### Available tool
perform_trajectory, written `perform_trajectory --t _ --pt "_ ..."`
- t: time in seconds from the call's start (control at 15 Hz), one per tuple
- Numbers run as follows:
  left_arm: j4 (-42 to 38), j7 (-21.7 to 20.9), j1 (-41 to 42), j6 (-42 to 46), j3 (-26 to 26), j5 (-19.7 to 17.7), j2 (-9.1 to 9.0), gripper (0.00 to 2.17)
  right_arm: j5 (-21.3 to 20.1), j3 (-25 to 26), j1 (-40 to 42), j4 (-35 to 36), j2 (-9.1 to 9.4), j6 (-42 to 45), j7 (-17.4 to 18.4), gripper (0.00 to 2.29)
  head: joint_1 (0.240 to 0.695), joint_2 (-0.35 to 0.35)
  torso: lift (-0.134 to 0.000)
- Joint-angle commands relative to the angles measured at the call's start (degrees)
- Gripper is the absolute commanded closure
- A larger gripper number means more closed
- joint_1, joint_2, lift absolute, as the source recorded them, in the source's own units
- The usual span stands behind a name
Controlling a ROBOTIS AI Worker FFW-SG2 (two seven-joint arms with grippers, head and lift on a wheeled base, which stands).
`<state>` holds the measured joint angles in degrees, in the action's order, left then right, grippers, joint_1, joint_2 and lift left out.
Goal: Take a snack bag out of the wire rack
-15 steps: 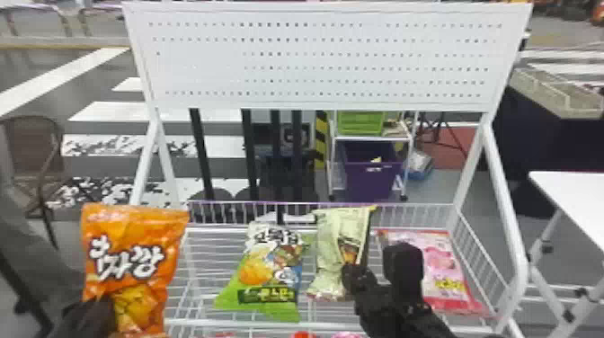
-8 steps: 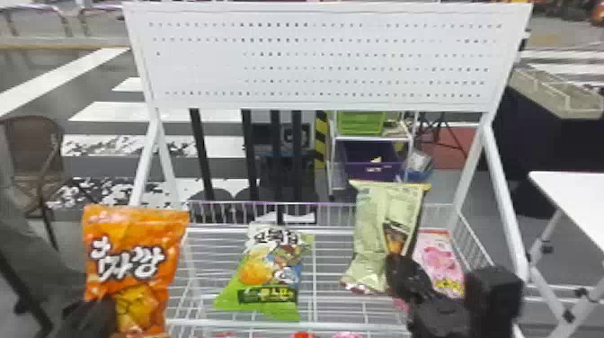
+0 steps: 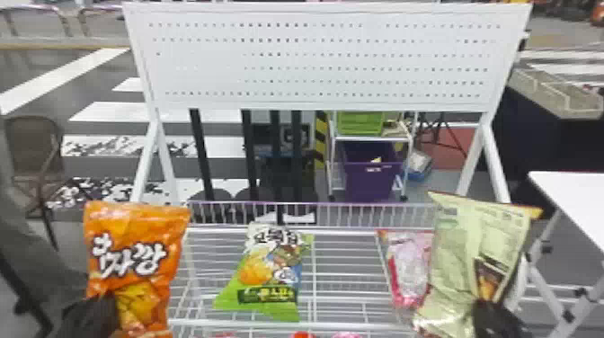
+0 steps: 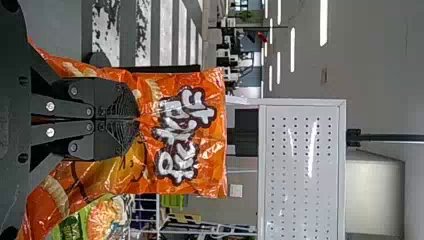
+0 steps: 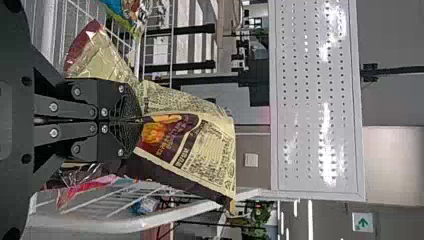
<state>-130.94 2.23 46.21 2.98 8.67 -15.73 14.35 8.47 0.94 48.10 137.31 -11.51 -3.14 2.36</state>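
1. Head view: beyond my workspace there is a dark floor with white stripes, a brown chair [image 3: 36, 153] at nine o'clock and a purple bin [image 3: 373, 184] just off centre toward three. A white perforated panel [image 3: 314, 67] spans twelve o'clock, above the white wire rack [image 3: 346, 278]. At eight o'clock my left end effector [image 3: 94, 314] grips the lower part of the orange snack bag [image 3: 135, 233]. At four o'clock my right end effector [image 3: 496, 319] has the pale yellow-green snack bag [image 3: 454, 242], tilted, its top above the rack's rear rim; I cannot tell whether its lower end is clear of the rack. The pink snack bag [image 3: 406, 269] lies in the rack between four and five, partly behind the pale one. The green snack bag [image 3: 269, 269] lies in the rack just past six.

2. Left wrist view: my left end effector [image 4: 136, 119] is narrow, both fingers pinching the orange bag, with the green one beyond it.

3. Right wrist view: my right end effector [image 5: 139, 120] is narrow too, its fingers closed on the creased middle of the pale bag.
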Motion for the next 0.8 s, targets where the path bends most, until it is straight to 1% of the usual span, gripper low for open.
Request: perform_trajectory --t 0.0,0.07,0.73 --pt "-0.02 -0.03 0.02 0.22 -0.06 0.0 -0.03 1.96 -0.03 4.07 4.29 1.12 3.25 3.35 -2.09 2.25 0.499 0.0 0.0" --pt "-0.19 -0.03 0.02 0.22 -0.41 0.0 -0.03 1.96 0.06 4.68 4.81 1.12 3.6 3.71 -2.18 2.25 0.499 0.0 0.0" --pt "-0.81 0.06 0.73 1.1 -0.23 0.18 -0.03 1.96 -0.12 4.42 4.9 0.85 3.6 4.06 -2.36 2.25 0.499 0.0 0.0"
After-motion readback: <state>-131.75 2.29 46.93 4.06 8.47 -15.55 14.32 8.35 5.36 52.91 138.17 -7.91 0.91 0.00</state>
